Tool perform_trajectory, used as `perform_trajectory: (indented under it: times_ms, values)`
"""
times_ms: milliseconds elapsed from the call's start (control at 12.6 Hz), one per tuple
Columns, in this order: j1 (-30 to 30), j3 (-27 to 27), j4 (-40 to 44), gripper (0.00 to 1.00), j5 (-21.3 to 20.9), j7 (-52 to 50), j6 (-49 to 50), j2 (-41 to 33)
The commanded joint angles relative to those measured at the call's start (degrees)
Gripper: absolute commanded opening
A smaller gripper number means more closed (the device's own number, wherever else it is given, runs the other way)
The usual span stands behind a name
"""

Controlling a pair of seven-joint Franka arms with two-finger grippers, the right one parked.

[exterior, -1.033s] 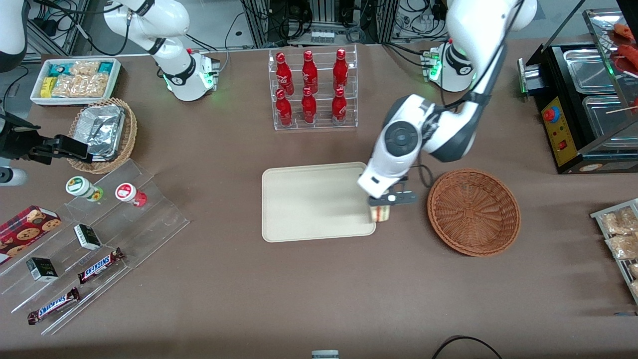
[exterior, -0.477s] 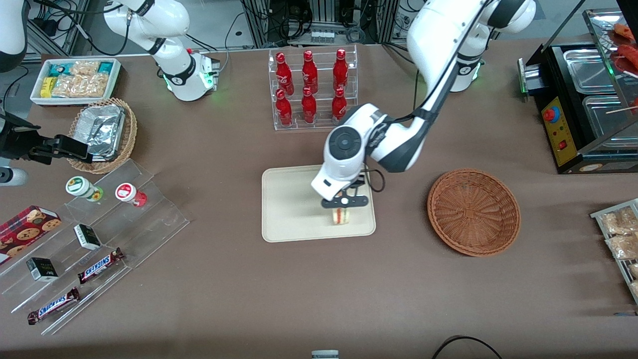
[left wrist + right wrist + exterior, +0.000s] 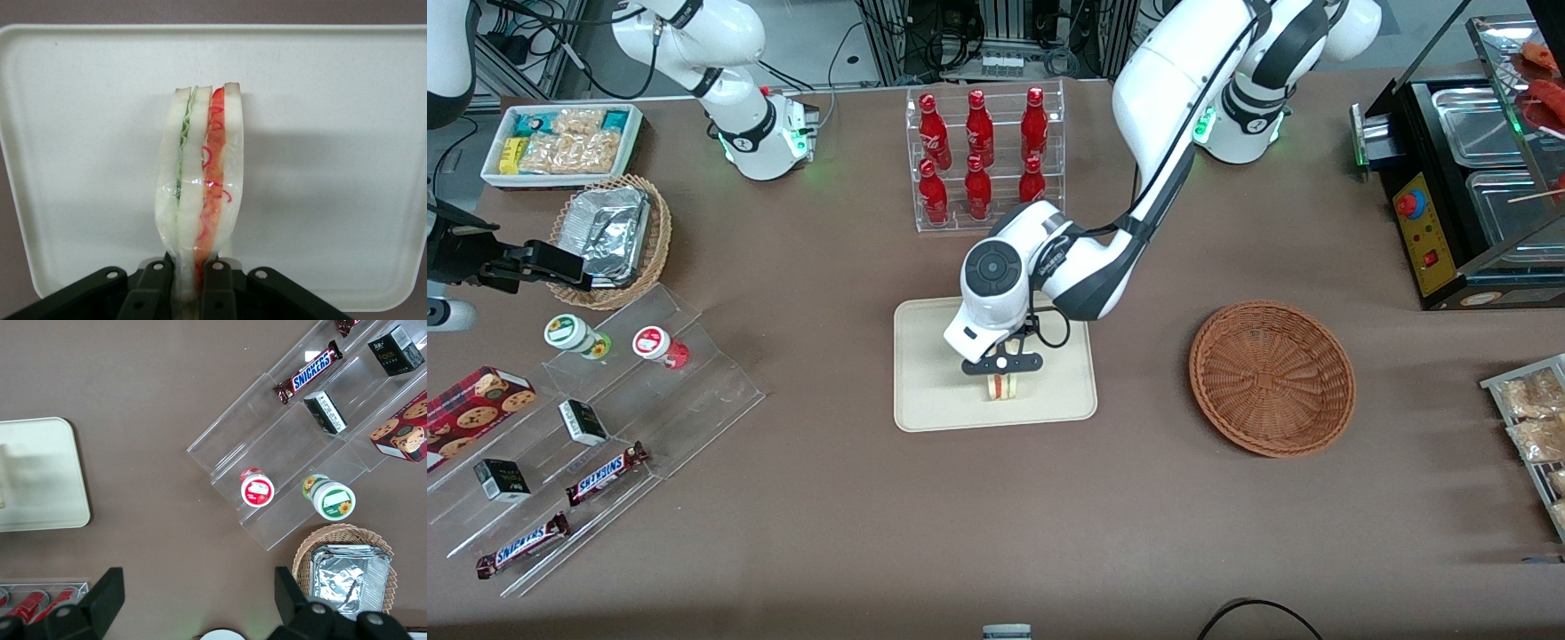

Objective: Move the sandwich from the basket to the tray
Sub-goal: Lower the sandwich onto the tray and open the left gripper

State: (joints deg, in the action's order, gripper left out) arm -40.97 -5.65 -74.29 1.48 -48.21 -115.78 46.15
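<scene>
My left gripper (image 3: 1001,373) is shut on the sandwich (image 3: 1002,387), a pale bread wedge in clear wrap with red and green filling, and holds it over the middle of the cream-beige tray (image 3: 934,391). In the left wrist view the black fingers (image 3: 217,287) pinch the sandwich (image 3: 200,173) at its thin end, with the tray (image 3: 333,133) below it. I cannot tell whether the sandwich touches the tray. The reddish-brown wicker basket (image 3: 1272,378) sits empty beside the tray, toward the working arm's end of the table.
A clear rack of red bottles (image 3: 983,160) stands farther from the front camera than the tray. Toward the parked arm's end are a clear stepped shelf with snack bars (image 3: 605,418), a tan basket with a foil container (image 3: 609,236) and a white snack tray (image 3: 565,142).
My left gripper has carried the sandwich from the tray's edge nearest the basket to over the tray's middle, away from the basket.
</scene>
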Motion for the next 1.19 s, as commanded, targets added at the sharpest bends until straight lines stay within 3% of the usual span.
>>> perform_trajectory:
  times_ms: [0,636,715,874,954,1113]
  values:
    - [-0.61,0.20,3.80,0.00,1.07,-1.96,2.40,2.27]
    - [-0.78,0.20,4.42,0.00,0.98,-6.54,1.88,3.51]
    - [-1.04,0.20,4.42,0.11,0.89,-6.54,1.79,3.60]
    - [-1.05,0.20,4.42,0.82,0.89,-6.45,1.44,3.86]
    - [-1.05,0.29,4.42,0.99,0.72,-6.37,1.44,3.86]
    - [-1.05,0.29,4.51,0.99,0.72,-6.28,1.61,3.42]
